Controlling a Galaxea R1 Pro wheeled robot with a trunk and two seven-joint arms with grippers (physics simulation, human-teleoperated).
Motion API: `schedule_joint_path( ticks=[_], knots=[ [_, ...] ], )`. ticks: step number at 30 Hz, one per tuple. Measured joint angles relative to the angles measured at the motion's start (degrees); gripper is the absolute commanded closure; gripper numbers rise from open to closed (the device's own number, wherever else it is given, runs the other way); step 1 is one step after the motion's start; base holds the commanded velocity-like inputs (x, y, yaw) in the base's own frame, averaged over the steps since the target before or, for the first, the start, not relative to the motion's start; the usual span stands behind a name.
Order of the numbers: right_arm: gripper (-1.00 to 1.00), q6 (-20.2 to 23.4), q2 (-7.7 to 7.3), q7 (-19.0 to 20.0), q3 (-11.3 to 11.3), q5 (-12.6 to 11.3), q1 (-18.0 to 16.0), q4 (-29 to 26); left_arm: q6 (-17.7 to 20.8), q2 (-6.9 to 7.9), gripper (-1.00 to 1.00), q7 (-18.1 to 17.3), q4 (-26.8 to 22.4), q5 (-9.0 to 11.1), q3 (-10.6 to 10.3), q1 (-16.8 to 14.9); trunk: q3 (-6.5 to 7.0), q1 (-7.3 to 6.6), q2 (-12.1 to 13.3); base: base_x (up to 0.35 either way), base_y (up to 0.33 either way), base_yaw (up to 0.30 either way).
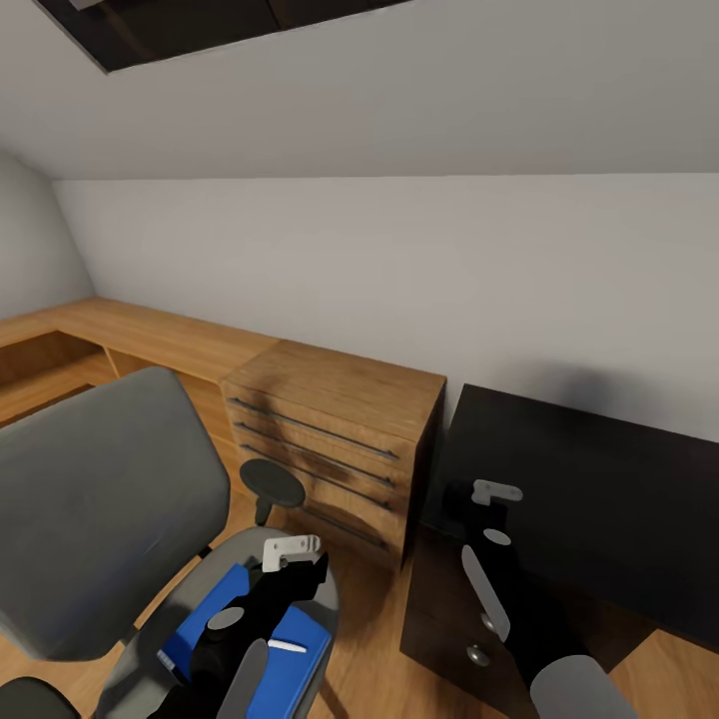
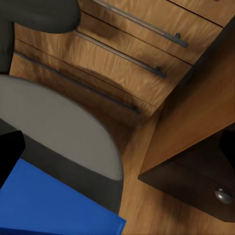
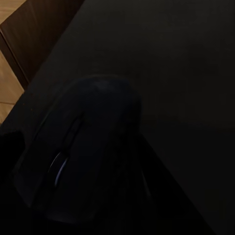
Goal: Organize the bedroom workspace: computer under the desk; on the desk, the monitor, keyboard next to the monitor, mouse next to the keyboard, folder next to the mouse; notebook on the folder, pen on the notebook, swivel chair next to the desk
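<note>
My left gripper (image 1: pixel 292 555) hangs over the grey upholstered swivel chair (image 1: pixel 95 499), above the flat bright blue folder (image 1: pixel 300 639) and thin white pen (image 1: pixel 287 646) on its seat; I cannot tell its jaw state. My right gripper (image 1: pixel 477 509) is at the glossy black desk (image 1: pixel 619 519)'s left edge, right of the oak dresser (image 1: pixel 340 439). The small dark grey mouse (image 3: pixel 83 156) sits close before it, grip unclear.
</note>
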Motion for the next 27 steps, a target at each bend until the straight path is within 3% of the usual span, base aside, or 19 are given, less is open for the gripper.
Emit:
schedule_joint_path(
  ticks=[27],
  knots=[
    [1.00, 0.52, -0.06, -0.05, 0.37, 0.87, -0.02, -0.48, 0.00, 0.03, -1.00, 0.00, 0.00, 0.05, 0.09, 0.01, -0.36, 0.44, -0.82, 0.000, 0.000, 0.000]
  ],
)
